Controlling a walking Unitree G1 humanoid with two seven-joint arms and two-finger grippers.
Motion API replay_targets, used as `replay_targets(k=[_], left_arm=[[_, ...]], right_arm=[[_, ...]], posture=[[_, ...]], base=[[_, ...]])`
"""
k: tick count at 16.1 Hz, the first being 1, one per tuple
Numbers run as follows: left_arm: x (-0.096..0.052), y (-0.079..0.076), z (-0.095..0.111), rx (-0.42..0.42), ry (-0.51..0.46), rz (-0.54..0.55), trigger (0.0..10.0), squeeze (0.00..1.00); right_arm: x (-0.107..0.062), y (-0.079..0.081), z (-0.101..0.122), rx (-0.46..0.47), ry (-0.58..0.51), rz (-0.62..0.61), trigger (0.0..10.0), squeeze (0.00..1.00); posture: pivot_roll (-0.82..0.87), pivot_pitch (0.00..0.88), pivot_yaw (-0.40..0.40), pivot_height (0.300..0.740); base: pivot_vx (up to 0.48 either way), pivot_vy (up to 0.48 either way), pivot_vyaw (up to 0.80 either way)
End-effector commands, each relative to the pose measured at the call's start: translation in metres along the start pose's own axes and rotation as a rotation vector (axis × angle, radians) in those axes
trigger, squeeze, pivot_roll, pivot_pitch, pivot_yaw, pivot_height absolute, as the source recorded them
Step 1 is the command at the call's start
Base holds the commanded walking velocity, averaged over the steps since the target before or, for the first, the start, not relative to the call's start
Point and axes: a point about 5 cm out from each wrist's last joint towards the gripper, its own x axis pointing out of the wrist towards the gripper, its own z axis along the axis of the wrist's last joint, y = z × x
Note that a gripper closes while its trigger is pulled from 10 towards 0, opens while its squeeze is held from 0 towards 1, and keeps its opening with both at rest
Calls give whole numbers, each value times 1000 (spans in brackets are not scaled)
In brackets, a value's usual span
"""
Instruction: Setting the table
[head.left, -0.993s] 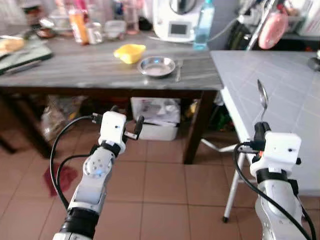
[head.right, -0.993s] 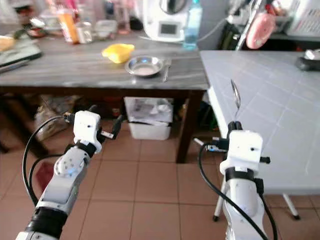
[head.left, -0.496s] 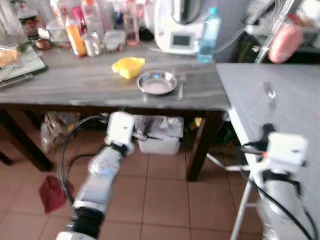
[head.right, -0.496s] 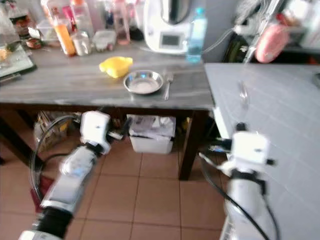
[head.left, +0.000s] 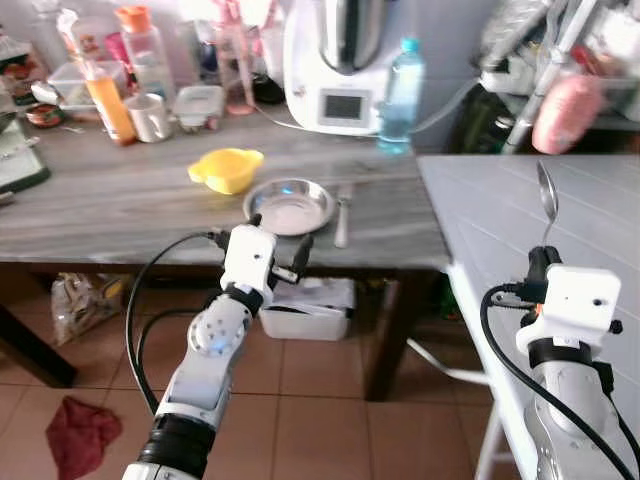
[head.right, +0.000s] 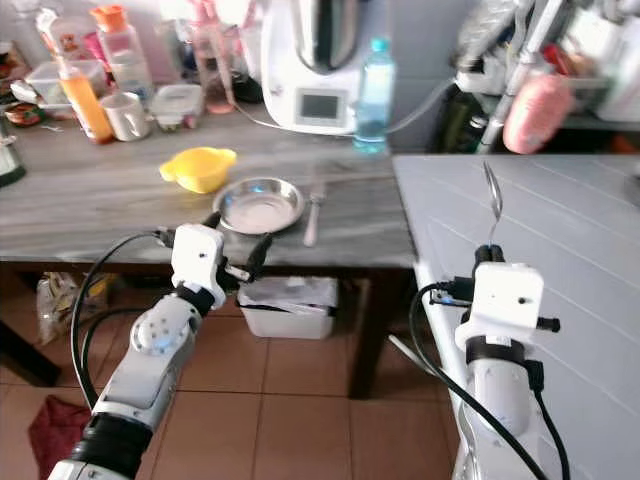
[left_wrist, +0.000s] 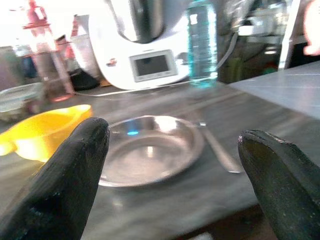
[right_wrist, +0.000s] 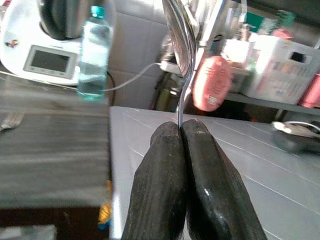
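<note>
The right gripper (head.left: 541, 256) is clamped on a spoon (head.left: 546, 195), held upright over the grey tiled table (head.left: 600, 230), well apart from the place setting; the left gripper (head.left: 277, 232), fingers spread and empty, hovers at the wooden table's (head.left: 120, 205) near edge just before the steel plate (head.left: 289, 206); a fork (head.left: 342, 212) already lies beside that plate, so the spoon seems left to place.
</note>
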Motion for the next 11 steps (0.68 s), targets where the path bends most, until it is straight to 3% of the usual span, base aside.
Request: replay_targets(k=[1,7,11], left_arm=[[-2,7,0,18,7,11,10000,0],[-2,8,-2,21,22,13,10000,0],[-5,11,-3,18,24,20,10000,0]], right_arm=[[0,4,5,12,-20,12,10000,0],[-1,4,5,17,-17,8,10000,0],[0,4,5,19,-18,7,10000,0]], posture=[[34,92,-6,740],[35,97,-2,740],[39,100,-3,740]], base=[[480,0,0],[469,0,0],[72,0,0]])
